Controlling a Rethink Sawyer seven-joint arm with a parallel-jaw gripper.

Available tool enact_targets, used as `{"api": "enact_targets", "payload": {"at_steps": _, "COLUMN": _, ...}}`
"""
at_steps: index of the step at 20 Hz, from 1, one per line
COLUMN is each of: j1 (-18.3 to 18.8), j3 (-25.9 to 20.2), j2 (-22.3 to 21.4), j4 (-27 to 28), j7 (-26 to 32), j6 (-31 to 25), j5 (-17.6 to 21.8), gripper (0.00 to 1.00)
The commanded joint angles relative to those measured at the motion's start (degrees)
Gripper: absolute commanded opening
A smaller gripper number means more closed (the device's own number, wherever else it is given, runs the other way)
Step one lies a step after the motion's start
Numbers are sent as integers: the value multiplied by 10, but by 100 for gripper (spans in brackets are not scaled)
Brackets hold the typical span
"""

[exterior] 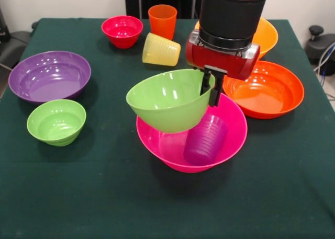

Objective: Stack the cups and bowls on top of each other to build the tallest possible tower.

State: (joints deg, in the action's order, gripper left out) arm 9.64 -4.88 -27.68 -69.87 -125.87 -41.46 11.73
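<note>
The gripper (210, 88) pinches the rim of the medium green bowl (167, 99), tilted above the pink bowl (230, 132); it is best to level it and lower it centrally onto the purple cup (205, 140) inside.

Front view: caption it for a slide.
Gripper holds green bowl by its rim, tilted over pink bowl containing purple cup.

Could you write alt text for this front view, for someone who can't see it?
A red and black robot arm's gripper pinches the rim of a green bowl, holding it tilted over a pink bowl that has a purple cup lying inside. Around them on a dark green table sit purple, small green, red, orange-red and yellow-orange bowls, plus an upright orange cup and a tipped yellow cup.
</note>
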Motion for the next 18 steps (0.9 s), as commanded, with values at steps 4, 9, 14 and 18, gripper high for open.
{"api": "enact_targets", "payload": {"at_steps": 4, "j1": -5, "j3": -26, "j2": -10, "j4": -77, "j7": -25, "j6": 46, "j5": 3, "gripper": 0}}
{"api": "enact_targets", "payload": {"at_steps": 9, "j1": -11, "j3": -27, "j2": -3, "j4": -67, "j7": -22, "j6": 47, "j5": 5, "gripper": 0}}
{"api": "enact_targets", "payload": {"at_steps": 14, "j1": -22, "j3": -22, "j2": 2, "j4": -58, "j7": -35, "j6": 39, "j5": 1, "gripper": 0}}
{"api": "enact_targets", "payload": {"at_steps": 18, "j1": -24, "j3": -23, "j2": 5, "j4": -56, "j7": -37, "j6": 38, "j5": -1, "gripper": 0}}
